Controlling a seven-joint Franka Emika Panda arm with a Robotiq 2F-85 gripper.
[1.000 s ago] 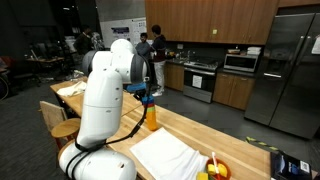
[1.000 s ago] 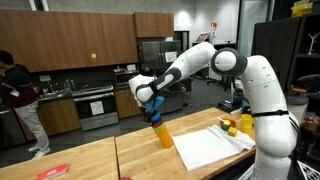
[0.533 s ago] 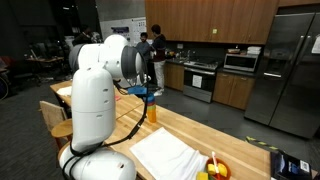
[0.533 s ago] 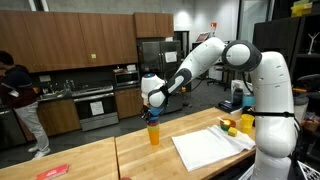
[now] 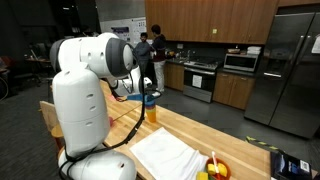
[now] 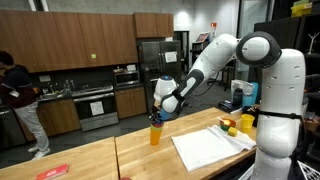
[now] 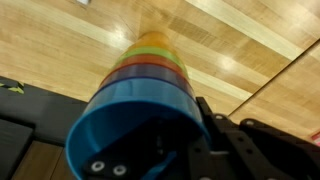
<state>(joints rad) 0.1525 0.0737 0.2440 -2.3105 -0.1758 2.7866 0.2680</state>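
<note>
While my claw [image 6: 157,116] hangs over the wooden desk [image 6: 100,155], it is clenched on the top of a cup stack [image 6: 155,133]. In both exterior views the claw [image 5: 149,98] sits at 12 o'clock of the stack [image 5: 151,113], touching it. The stack is upright.

Wrist view: the stack [image 7: 152,62] runs from 6 o'clock up to 12 o'clock. The blue cup [image 7: 130,120] is nearest the camera, then purple, green and orange bands further out. One dark finger [image 7: 214,128] lies against the blue cup's outer wall at 3 o'clock; the other finger is inside the cup's mouth. Bare desk [image 7: 60,40] planks lie all round the far end. The stack's orange base is at the desk surface, but contact is too small to tell.

A white cloth [image 6: 210,148] lies flat on the desk at 4 o'clock of the stack, well apart from it. In an exterior view the same cloth [image 5: 165,155] is at 5 o'clock. Yellow things [image 6: 232,125] sit at 3 o'clock, beyond the cloth, near the robot's base.

At 9 o'clock in the background a person [image 6: 20,95] stands by the kitchen counter. A steel fridge [image 5: 285,70] is at 3 o'clock in an exterior view.
</note>
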